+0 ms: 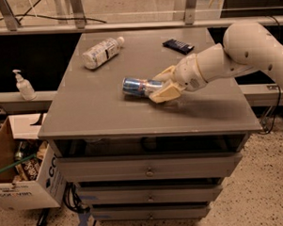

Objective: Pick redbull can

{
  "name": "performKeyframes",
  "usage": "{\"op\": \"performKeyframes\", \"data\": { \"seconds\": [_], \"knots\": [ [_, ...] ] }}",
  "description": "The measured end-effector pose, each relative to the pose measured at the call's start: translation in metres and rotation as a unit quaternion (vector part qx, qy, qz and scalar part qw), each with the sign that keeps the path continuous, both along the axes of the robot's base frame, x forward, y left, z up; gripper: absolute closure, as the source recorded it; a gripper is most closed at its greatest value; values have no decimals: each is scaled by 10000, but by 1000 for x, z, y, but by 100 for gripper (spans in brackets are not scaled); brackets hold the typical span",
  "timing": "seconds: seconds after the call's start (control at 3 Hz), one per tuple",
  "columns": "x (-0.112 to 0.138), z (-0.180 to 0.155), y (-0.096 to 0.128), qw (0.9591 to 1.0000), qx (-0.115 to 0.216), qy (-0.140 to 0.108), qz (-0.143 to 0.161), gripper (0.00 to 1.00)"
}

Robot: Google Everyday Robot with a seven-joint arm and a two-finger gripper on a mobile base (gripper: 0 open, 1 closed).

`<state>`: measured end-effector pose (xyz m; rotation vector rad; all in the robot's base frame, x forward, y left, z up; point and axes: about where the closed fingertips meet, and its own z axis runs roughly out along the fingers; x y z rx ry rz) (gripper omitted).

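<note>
grey flat cabinet top (108,116) over metal drawers, dark floor gap behind. the slim blue-and-silver redbull can (136,86) lies on its side near the middle of the top, long axis roughly left-right. the cream two-finger gripper (153,89) comes in low from the right. its jaws are parted about one can-width and bracket the can's right end, one finger on the far side, one on the near side. i can't confirm pad contact yet.

my read: we're at the close-and-grasp step. to do it well i want the fingers further along the can body, not just on the end, so it can't squirt out leftwards when squeezed. i'd close slowly, since a round can on a smooth top will roll if one finger lands first. then i'd lift straight up.

the white plastic bottle (101,51) at back left and the flat dark snack wrapper (178,46) at back right sit well apart from the can, so neither gets in the way.
</note>
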<state>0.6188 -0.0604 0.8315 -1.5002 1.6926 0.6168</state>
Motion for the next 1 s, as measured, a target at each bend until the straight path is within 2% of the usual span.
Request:
{"op": "performKeyframes", "data": {
  "seconds": [0.33,0.67,1.0],
  "knots": [
    [-1,20,-1,9999,83,-124,48,100],
    [-4,65,-23,9991,-111,-364,187,100],
    [-4,64,-23,9991,-110,-364,187,100]
  ]
}}
